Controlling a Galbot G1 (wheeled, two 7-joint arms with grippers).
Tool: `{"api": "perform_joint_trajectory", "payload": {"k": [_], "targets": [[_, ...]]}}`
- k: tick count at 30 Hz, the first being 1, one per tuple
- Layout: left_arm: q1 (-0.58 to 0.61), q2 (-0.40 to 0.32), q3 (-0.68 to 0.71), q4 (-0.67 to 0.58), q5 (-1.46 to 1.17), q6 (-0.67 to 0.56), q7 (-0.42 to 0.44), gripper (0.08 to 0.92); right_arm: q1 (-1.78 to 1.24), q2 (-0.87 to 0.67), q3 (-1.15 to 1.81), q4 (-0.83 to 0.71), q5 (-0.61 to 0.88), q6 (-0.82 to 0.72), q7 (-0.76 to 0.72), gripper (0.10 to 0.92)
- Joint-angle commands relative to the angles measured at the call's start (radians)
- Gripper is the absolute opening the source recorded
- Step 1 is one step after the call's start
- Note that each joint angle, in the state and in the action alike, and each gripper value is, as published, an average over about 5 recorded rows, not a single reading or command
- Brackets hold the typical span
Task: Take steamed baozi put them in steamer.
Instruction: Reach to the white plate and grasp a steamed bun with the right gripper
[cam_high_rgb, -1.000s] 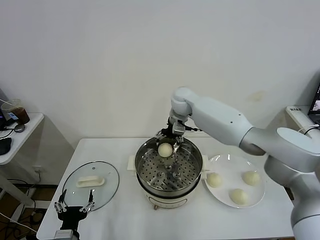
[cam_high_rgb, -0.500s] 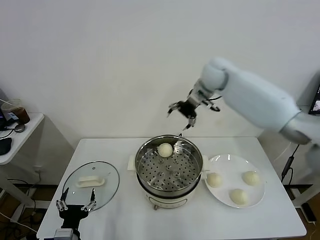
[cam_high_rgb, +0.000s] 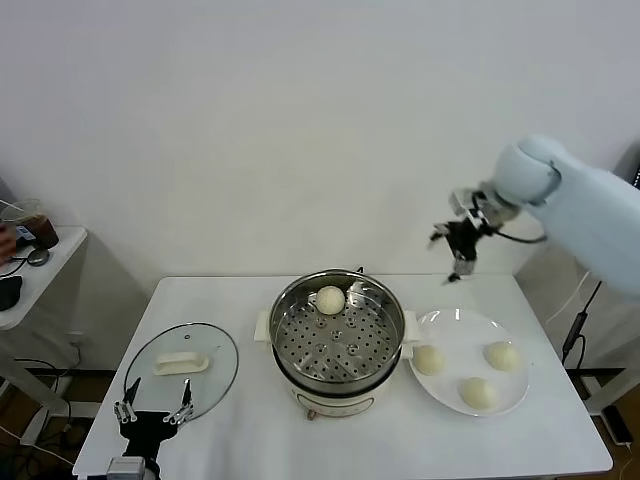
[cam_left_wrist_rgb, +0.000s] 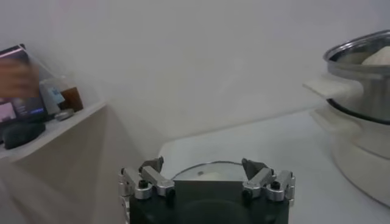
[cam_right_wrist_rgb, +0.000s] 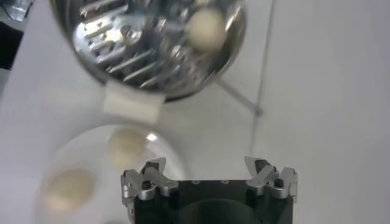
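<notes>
One baozi (cam_high_rgb: 330, 298) sits in the steamer (cam_high_rgb: 340, 340) mid-bench; three baozi (cam_high_rgb: 428, 359) wait on the plate (cam_high_rgb: 455, 325) toward the right edge. Our right gripper (cam_high_rgb: 455, 245), fingers spread and empty, hovers above the plate; next we descend and pinch one. Our left gripper (cam_high_rgb: 150, 415) idles, spread, at the front-left corner.

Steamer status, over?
Right pincer open, empty, raised above plate. Left pincer open by lid. One baozi in steamer; three plated. Path unobstructed.
</notes>
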Motion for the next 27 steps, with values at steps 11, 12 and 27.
{"api": "perform_joint_trajectory", "payload": {"k": [11, 12, 27], "targets": [[0.009, -0.011, 0.006, 0.019, 0.005, 0.005, 0.002, 0.823, -0.419, 0.012, 0.154, 0.019, -0.207, -0.073, 0.002, 0.823], [0.008, -0.011, 0.005, 0.021, 0.006, 0.005, 0.002, 0.823, -0.425, 0.027, 0.16, 0.002, -0.205, -0.063, 0.008, 0.823], [0.002, -0.018, -0.001, 0.032, 0.019, 0.011, 0.006, 0.823, -0.455, 0.139, 0.217, -0.123, -0.262, 0.003, 0.011, 0.823]]}}
